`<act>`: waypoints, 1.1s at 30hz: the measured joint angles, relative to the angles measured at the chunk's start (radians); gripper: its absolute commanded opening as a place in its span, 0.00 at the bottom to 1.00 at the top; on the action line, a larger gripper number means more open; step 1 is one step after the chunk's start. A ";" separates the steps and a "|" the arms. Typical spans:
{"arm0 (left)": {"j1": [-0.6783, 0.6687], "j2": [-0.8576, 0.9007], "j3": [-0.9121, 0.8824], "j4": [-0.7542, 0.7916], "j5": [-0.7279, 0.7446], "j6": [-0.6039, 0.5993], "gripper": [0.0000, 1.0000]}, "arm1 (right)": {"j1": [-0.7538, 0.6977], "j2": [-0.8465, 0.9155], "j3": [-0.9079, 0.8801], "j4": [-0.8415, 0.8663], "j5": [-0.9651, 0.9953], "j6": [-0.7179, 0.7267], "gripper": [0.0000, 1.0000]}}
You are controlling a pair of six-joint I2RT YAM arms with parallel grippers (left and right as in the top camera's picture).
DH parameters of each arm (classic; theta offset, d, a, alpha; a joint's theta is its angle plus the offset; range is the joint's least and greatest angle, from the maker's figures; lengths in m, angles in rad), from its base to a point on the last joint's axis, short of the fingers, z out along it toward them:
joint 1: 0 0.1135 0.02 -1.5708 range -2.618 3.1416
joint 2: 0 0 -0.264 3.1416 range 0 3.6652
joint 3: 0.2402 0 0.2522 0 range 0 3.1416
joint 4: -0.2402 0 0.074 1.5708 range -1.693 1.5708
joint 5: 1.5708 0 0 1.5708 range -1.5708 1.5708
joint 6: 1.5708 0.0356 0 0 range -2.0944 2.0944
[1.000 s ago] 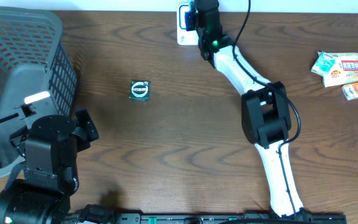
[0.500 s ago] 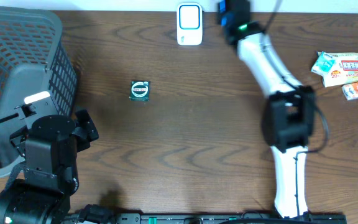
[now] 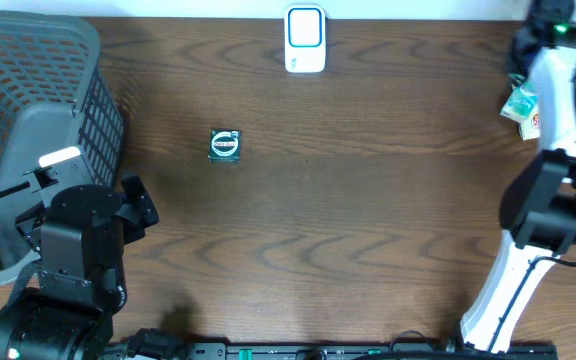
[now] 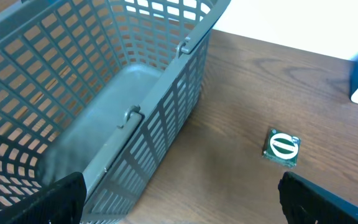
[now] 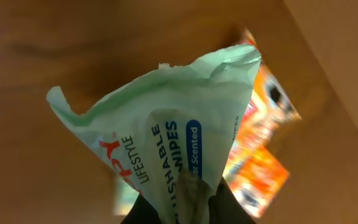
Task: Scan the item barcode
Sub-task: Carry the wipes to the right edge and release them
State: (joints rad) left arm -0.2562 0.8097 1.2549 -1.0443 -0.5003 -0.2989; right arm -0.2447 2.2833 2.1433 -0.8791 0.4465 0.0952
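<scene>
Broadly, the dark wood-grain worktop is hard, flat and matte, and at 9 o'clock on it stands a grey plastic basket with stiff lattice walls and a smooth floor. Beside it, at 8 o'clock, the left claw hangs released, jaws spread wide with nothing between them. The white right arm reaches to 2 o'clock, where the right claw is clenched on the task's thing, a mint-green pack of flushable wipes. It pinches one thin end, so the pack seems lifted above an orange printed packet. I judge the pack light to middling, soft and floppy: a crinkled film pouch with a glossy skin that wrinkles and folds. From such an end grip it will likely sag and swing, and it could slip through smooth pads. A hold across a sealed seam or the flat body, clear of the barcode, seems safer, with the film kept taut so the code lies flat. Where the barcode sits I cannot tell. At 12 o'clock, against the far edge, stands a rigid white scanner unit with a blue face, as I take it to be. Smallest, at 10 o'clock from centre, lies a square dark-green item with a round white label, well apart from everything.
</scene>
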 measured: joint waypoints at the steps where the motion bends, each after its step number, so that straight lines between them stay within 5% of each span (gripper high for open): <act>1: 0.000 0.000 0.000 0.000 0.000 0.000 0.98 | -0.019 0.001 0.000 -0.011 -0.001 0.000 0.01; 11: 0.000 0.000 0.000 0.000 0.000 0.000 0.98 | -0.140 0.016 -0.001 -0.029 -0.117 0.000 0.09; 14: 0.000 0.000 0.000 0.000 0.000 0.000 0.98 | -0.154 0.027 -0.001 -0.029 -0.161 0.005 0.45; 18: 0.000 0.000 0.000 0.000 0.000 0.000 0.98 | -0.155 0.052 -0.001 -0.029 -0.201 0.007 0.68; 33: 0.000 0.000 0.000 0.000 0.000 0.000 0.98 | -0.091 0.059 -0.002 -0.019 -0.309 0.002 0.72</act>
State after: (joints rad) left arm -0.2562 0.8097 1.2549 -1.0447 -0.5003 -0.2989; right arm -0.3355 2.3421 2.1418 -0.8982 0.1375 0.0967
